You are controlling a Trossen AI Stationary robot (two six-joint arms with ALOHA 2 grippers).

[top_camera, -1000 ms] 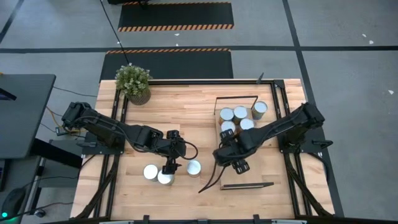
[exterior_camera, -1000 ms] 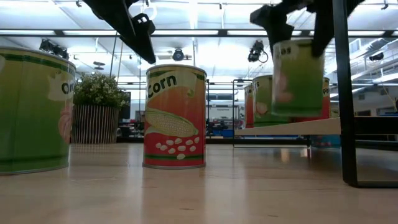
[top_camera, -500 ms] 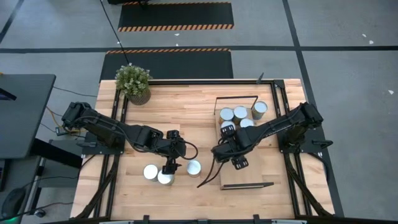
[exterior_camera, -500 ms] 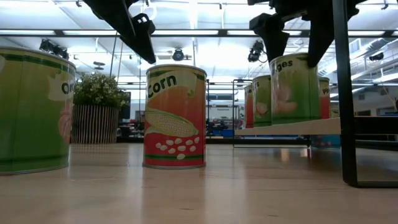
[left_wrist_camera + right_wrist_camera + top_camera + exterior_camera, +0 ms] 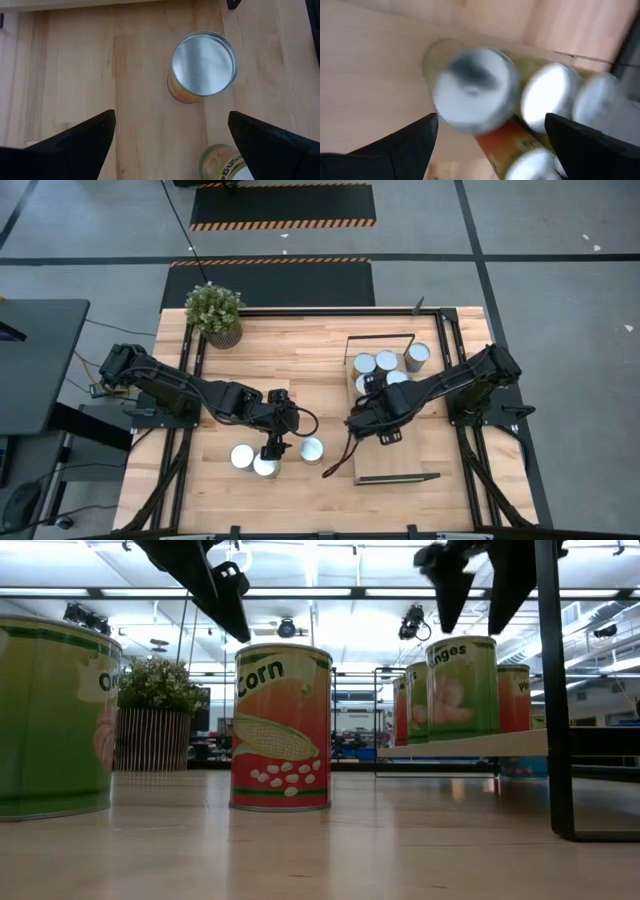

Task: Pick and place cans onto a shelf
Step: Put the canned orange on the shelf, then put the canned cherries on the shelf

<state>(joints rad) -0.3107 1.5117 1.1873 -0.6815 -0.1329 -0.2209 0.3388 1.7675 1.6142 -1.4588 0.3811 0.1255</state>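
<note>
The right hand (image 5: 385,427) hangs over the shelf (image 5: 400,465) with its two fingers spread wide and nothing between them. Just under it, and a little toward the far end of the shelf, stands a green can (image 5: 462,688) on the board. In the low view the fingers (image 5: 447,585) are above the can's top and do not touch it. Past this can, farther from the hand, more cans (image 5: 386,362) stand close together in a bunch on the shelf, some green and some orange. In the right wrist view the nearest silver top (image 5: 472,89) sits between the two dark fingers, with other tops just beside it.

The left hand (image 5: 269,448) hangs over the worktop (image 5: 290,360), also wide and holding nothing. Right below it stands an orange corn can (image 5: 202,66). A second can (image 5: 241,457) is close on one side and a third (image 5: 311,448) on the same side. A potted plant (image 5: 215,313) stands far from both hands, at a worktop corner.
</note>
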